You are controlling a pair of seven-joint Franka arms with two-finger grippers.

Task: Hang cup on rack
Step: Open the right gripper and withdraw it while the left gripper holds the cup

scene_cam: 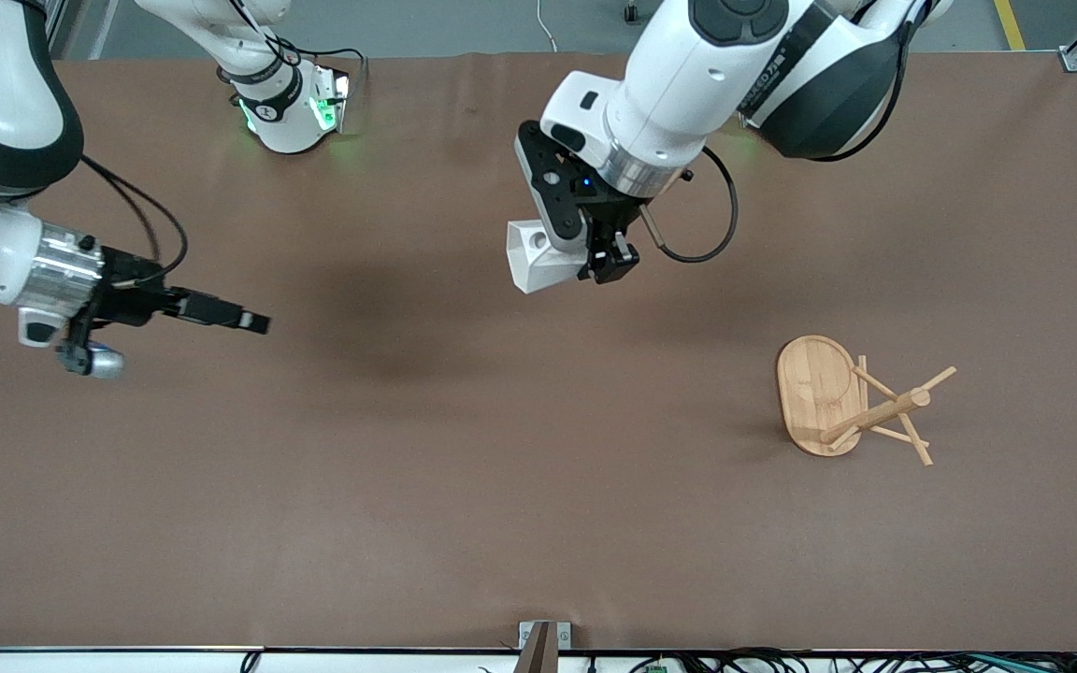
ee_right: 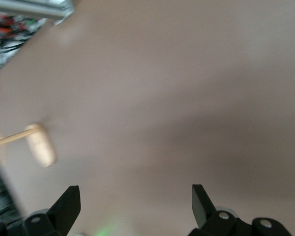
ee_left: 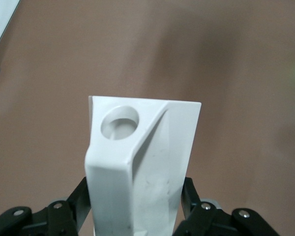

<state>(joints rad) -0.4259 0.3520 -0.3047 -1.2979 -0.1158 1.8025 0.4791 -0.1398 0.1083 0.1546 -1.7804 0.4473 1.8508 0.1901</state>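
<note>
Left claw (scene_cam: pixel 595 252) grips the cup (scene_cam: pixel 538 257) and holds it up in the air over the middle of the worktop (scene_cam: pixel 464 486), toward the arm bases. In the left wrist view the fingers (ee_left: pixel 189 196) pinch the cup (ee_left: pixel 142 162) on two opposite faceted sides, so the handle with its round hole (ee_left: pixel 120 123) sticks out past the fingertips. That grasp looks chosen on purpose: the hole stays free to slide over a peg.

Rack (scene_cam: pixel 852 402) stands on its oval base near the left arm's end, nearer the front camera than the spot under the cup, well apart from it. Pegs slant up off the central post, all bare. Judging from this, the cup is picked and mid-carry; hanging not yet done. Next step likely needs the hole lined up with a peg's slant, then fed on from the tip. Risk: a thin peg and a light rack, so a bump could shove or tip it.

Right claw (scene_cam: pixel 239 318) swings over the right arm's end, holding nothing; its wrist view shows the fingers (ee_right: pixel 69 206) spread wide, with bare worktop under them and the rack (ee_right: pixel 37 145) far off.
</note>
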